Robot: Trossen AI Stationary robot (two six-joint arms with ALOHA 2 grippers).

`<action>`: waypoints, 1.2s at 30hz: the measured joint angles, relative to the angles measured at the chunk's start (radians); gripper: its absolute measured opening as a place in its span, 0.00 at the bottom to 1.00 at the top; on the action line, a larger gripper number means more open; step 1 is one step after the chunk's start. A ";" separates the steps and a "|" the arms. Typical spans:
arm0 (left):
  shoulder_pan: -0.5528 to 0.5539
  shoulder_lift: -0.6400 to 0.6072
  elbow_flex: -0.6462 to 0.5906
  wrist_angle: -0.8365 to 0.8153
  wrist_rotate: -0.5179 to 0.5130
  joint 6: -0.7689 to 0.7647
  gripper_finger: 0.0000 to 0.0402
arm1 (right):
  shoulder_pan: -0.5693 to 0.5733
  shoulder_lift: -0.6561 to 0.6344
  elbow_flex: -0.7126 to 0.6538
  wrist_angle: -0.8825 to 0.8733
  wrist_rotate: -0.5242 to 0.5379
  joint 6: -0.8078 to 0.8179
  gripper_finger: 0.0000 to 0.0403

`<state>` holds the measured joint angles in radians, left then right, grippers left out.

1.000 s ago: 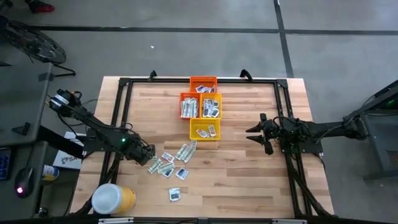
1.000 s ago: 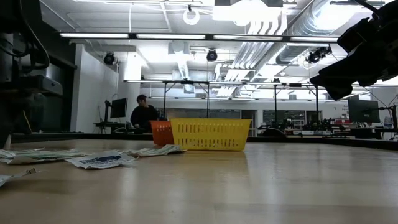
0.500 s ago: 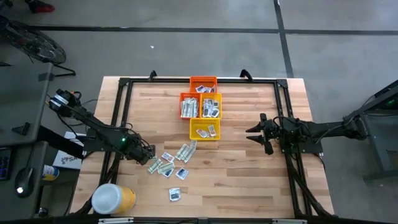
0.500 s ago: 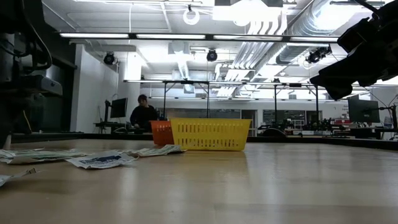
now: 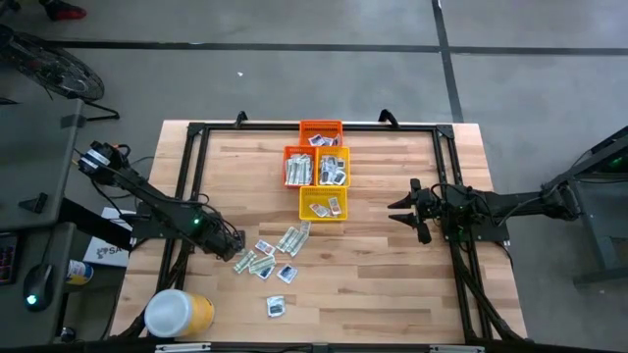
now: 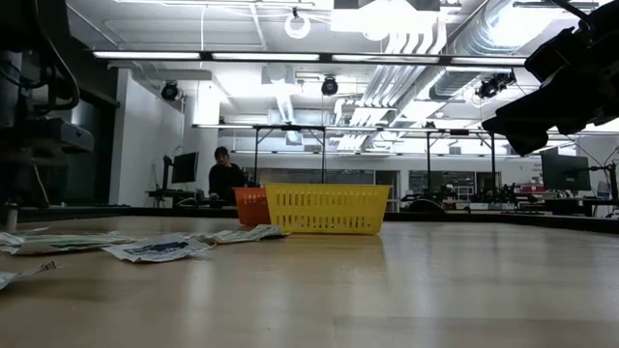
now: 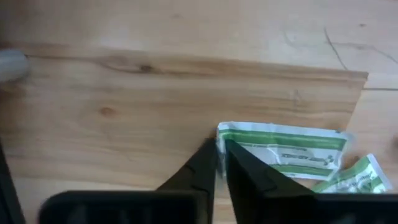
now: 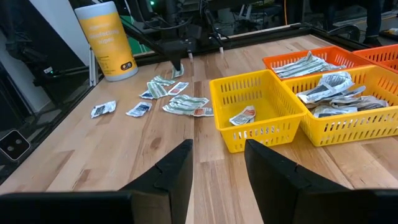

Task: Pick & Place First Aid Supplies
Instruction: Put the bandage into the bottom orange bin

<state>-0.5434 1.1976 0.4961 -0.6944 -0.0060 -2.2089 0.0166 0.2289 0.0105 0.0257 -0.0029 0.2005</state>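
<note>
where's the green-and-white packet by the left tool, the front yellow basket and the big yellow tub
green-and-white packet [image 7: 283, 149], left wrist view, middle of its printed face
front yellow basket [image 8: 234, 89], right wrist view, far rim
big yellow tub [image 5: 200, 312], high view, yellow side beside the white lid

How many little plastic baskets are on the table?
4: an orange plastic basket at the far edge, a second orange basket and a yellow basket side by side, and a second yellow basket nearest the middle.

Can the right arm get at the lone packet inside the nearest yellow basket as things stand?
Probably yes: the right gripper hangs open facing the yellow basket, whose top is open, and the packet lies uncovered with bare table between.
</note>
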 joint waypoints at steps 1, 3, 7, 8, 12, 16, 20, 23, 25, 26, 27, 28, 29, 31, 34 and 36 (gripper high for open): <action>0.000 0.000 0.000 0.005 0.000 0.001 0.05 | 0.000 0.000 0.000 0.000 0.000 0.000 0.35; 0.000 -0.002 0.000 0.028 -0.003 0.002 0.01 | 0.000 0.000 0.000 0.000 0.000 0.000 0.35; 0.000 -0.004 0.034 0.042 -0.069 0.025 0.01 | 0.000 0.000 0.000 0.000 0.000 0.000 0.35; 0.000 -0.003 0.046 0.034 -0.104 0.042 0.01 | 0.000 0.000 0.000 0.000 0.000 0.000 0.35; 0.027 -0.004 0.117 0.000 -0.227 0.138 0.00 | 0.000 0.000 0.000 0.000 0.000 0.000 0.35; 0.109 -0.004 0.202 -0.010 -0.290 0.338 0.00 | 0.000 0.000 0.000 0.000 0.000 0.000 0.35; 0.232 -0.004 0.292 -0.012 -0.292 0.602 0.00 | 0.000 0.000 0.000 0.000 0.000 0.000 0.35; 0.346 -0.004 0.366 -0.013 -0.278 0.827 0.00 | 0.000 0.000 0.000 0.000 0.000 0.000 0.35; 0.426 -0.004 0.410 -0.014 -0.260 0.972 0.00 | 0.000 0.000 0.000 0.000 0.000 0.000 0.35; 0.467 -0.004 0.430 -0.011 -0.252 1.040 0.00 | 0.000 0.000 0.000 0.000 0.000 0.000 0.35; 0.508 -0.004 0.447 -0.010 -0.233 1.106 0.00 | 0.000 0.000 0.000 0.000 0.000 0.000 0.35; 0.550 -0.002 0.462 -0.012 -0.215 1.169 0.00 | 0.000 0.000 0.000 0.000 0.000 0.000 0.35; 0.594 -0.001 0.475 -0.012 -0.195 1.230 0.00 | 0.000 0.000 0.000 0.000 0.000 0.000 0.35; 0.675 -0.001 0.496 -0.006 -0.158 1.342 0.00 | 0.000 0.000 0.000 0.000 0.000 0.000 0.35; 0.792 0.005 0.513 0.010 -0.106 1.495 0.00 | 0.000 0.000 0.000 0.000 0.000 0.000 0.35; 0.864 0.017 0.528 0.020 -0.058 1.597 0.00 | 0.000 0.000 0.000 0.000 0.000 0.000 0.35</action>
<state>0.3209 1.2146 1.0239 -0.6744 -0.0643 -0.6119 0.0166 0.2291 0.0107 0.0257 -0.0030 0.2005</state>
